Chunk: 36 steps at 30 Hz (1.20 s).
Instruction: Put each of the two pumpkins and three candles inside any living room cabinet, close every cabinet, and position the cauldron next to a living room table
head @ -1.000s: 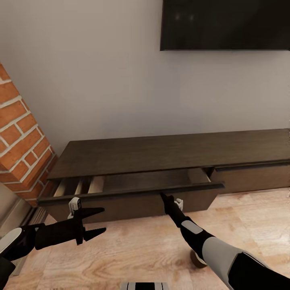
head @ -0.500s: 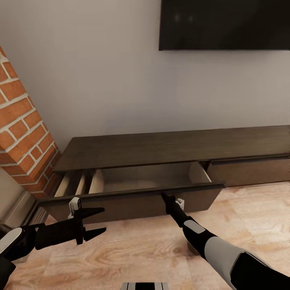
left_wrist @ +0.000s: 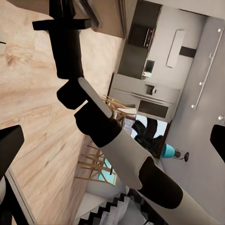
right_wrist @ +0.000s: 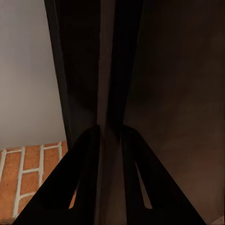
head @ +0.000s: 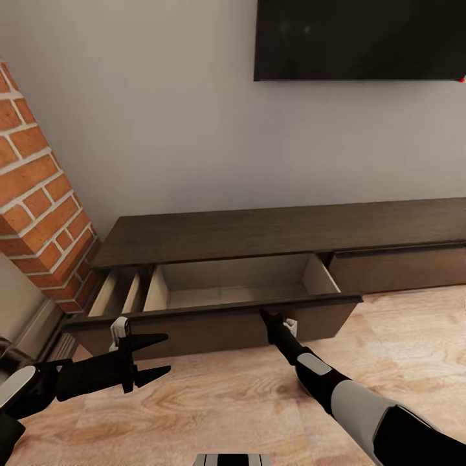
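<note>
Two grippers in play. Right gripper (head: 265, 316) is at the top lip of the pulled-out drawer front (head: 213, 327); in the right wrist view its fingers (right_wrist: 82, 178) are pinched on that thin dark edge, one either side. Left gripper (head: 158, 355) hangs spread wide and holding nothing, just in front of the drawer front's left part, above the wood floor (head: 213, 401).

Cabinet (head: 278, 236) sits against the grey wall, under the TV (head: 359, 39), brick column (head: 39, 207) at its left end. Left drawer is open, pale interior (head: 233, 294) empty as far as visible; a narrower open section sits beside it on the left. Right-hand drawer front (head: 401, 268) looks shut.

Handling, my read: drawer is rigid wood on slides, so it should move straight in and out, with moderate drag. The lip is thin and smooth; a pinch there can slip if the pull goes off-axis, so keep force in line with the slide. Grip is right of the front's centre, so some racking is possible.

Pumpkins, candles, cauldron: not seen from this spot.
</note>
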Motion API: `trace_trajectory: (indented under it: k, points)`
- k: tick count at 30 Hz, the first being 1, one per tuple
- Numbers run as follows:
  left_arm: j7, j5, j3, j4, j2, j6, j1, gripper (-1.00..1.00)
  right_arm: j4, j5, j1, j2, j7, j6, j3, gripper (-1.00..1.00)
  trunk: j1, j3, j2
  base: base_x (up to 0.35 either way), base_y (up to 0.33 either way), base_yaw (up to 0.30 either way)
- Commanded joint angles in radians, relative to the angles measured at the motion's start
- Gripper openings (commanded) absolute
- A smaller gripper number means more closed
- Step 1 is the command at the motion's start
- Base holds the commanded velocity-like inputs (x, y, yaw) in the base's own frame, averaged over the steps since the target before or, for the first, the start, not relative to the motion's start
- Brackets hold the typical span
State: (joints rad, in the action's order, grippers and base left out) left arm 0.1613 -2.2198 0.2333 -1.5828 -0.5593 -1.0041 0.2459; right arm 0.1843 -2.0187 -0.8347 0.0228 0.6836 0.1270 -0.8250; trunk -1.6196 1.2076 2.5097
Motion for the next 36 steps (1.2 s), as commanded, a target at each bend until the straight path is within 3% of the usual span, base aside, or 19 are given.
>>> trace_trajectory:
  k: [1,36]
  points:
    - [0.009,-0.011,0.001,0.0,-0.001,-0.001,0.001,1.0,0.0,-0.003,0.0,-0.004,0.011,0.011,-0.037,-1.0,0.0,0.001,0.0,-0.011,0.0,0.0]
    - [0.009,-0.011,0.001,0.001,-0.001,-0.001,0.001,1.0,0.002,-0.004,-0.001,-0.012,0.041,0.003,-0.039,-1.0,0.0,0.001,0.0,-0.044,0.0,0.0]
